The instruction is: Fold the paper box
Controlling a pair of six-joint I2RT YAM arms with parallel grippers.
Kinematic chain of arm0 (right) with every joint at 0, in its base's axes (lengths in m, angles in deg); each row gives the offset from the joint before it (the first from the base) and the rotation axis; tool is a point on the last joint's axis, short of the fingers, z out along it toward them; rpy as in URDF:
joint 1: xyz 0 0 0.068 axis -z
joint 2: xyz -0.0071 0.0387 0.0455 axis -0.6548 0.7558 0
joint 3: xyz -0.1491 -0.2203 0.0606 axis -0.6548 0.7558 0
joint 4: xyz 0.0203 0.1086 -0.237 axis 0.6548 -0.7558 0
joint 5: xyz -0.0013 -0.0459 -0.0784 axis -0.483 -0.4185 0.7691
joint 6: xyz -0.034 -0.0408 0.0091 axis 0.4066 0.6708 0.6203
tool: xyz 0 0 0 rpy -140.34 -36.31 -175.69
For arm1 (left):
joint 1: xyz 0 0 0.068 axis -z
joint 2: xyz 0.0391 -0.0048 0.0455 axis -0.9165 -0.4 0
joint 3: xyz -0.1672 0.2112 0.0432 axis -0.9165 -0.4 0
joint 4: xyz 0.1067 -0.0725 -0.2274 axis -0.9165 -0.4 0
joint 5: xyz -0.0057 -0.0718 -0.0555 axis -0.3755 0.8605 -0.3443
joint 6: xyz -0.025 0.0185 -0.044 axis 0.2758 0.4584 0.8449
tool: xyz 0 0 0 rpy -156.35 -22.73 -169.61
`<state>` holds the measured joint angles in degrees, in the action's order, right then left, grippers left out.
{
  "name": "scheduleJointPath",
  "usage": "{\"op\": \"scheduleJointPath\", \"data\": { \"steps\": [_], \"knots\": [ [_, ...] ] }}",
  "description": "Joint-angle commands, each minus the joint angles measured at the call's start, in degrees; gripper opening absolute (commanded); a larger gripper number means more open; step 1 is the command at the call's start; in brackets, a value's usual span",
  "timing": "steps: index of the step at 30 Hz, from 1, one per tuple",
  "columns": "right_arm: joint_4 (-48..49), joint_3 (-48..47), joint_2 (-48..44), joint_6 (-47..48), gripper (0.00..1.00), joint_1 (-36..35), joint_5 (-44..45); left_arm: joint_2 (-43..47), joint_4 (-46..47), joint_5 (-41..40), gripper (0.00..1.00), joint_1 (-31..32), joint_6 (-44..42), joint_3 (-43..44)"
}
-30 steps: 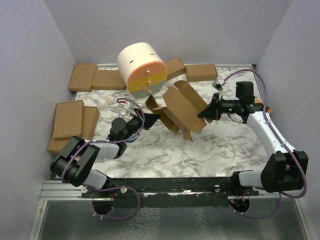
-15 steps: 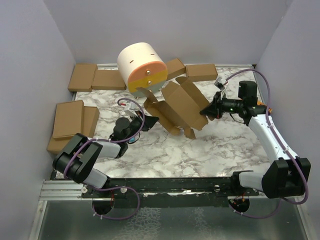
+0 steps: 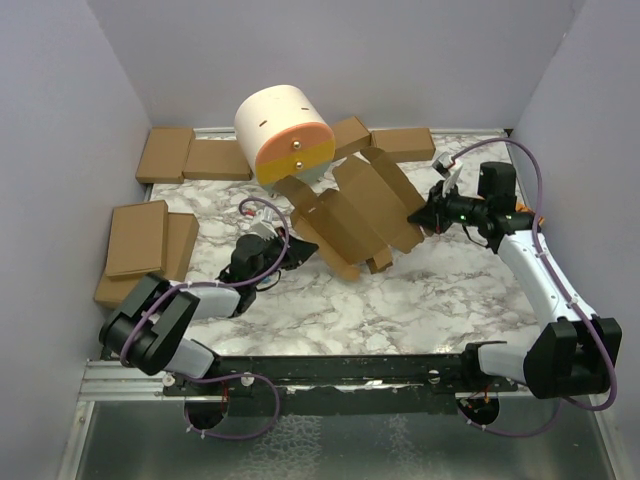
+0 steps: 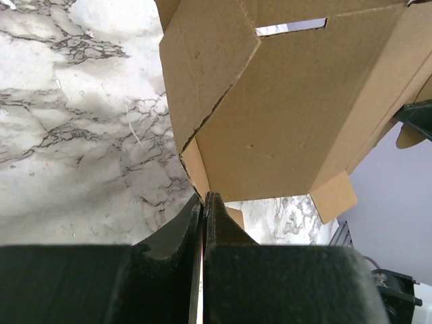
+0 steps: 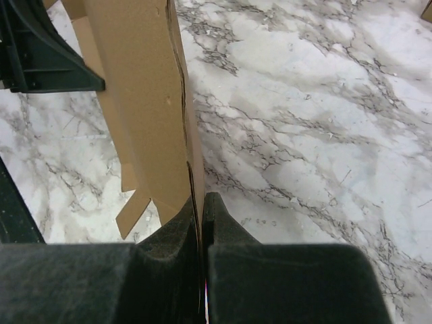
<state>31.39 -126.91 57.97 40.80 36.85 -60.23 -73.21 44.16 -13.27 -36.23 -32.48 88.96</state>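
Two grips taken, no fold locked yet

Both arms have the paper box (image 3: pixel 350 215) between them, and it is a wide die-cut sheet rather than anything box-shaped. The left tool (image 3: pixel 303 244) is clenched on a corner at the sheet's near-left edge; its wrist view shows the fingers pinched tight around the cardboard. The right tool (image 3: pixel 418 217) is clenched on the opposite edge, with the board running straight into its closed fingers in its own wrist view.

The sheet hangs spread and tilted between the two tools over the middle of the marble bench (image 3: pixel 420 300). Its far end reaches close to the white and orange drum (image 3: pixel 285 133). Whether the small lower flaps touch the bench I cannot tell.

Done so far, as I judge it: the sheet is picked up and held from both sides, and its panels show bends along the creases. Left to do: nearly everything. No wall stands square, no flap is tucked, and the slot (image 4: pixel 290 27) is open with nothing pushed through it. The ready-made cardboard boxes (image 3: pixel 190 155) along the back and left lie well apart from the work
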Motion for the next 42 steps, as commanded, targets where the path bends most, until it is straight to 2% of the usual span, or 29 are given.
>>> {"op": "scheduleJointPath", "data": {
  "steps": [1,5,9,11,16,20,25,35,42],
  "knots": [
    [2.5,-0.4,0.0,0.5,0.01,0.0,1.0,3.2,-4.6,0.4,0.0,0.7,1.0,1.9],
    [2.5,-1.8,-0.9,1.8,0.01,0.0,-11.1,4.1,-7.0,0.6,0.0,0.7,3.0,2.8],
    [-0.4,-7.8,-1.4,1.6,0.01,0.1,-17.3,7.3,-9.9,1.6,0.0,0.8,4.5,4.8],
    [-2.2,-11.5,-1.4,1.0,0.01,0.0,-17.1,9.7,-11.3,2.2,0.0,0.8,5.7,5.8],
    [-7.8,-17.7,-0.9,0.9,0.01,0.0,-7.9,14.8,-16.3,2.3,0.0,1.4,9.0,7.2],
    [-9.0,-14.2,-0.6,2.6,0.01,0.0,-3.5,16.6,-21.0,0.7,0.0,2.8,10.5,6.0],
    [-9.3,-8.7,1.2,6.6,0.01,0.0,-4.4,15.2,-21.8,-5.6,0.0,6.2,13.0,2.7],
    [-9.8,-3.5,6.1,8.4,0.01,-0.8,-22.7,4.0,-22.1,-8.5,0.0,8.1,12.2,4.2],
    [-7.5,0.9,12.3,6.6,0.01,-1.0,-22.9,2.8,-25.5,-10.7,0.0,8.1,12.2,5.2]
  ]
}}
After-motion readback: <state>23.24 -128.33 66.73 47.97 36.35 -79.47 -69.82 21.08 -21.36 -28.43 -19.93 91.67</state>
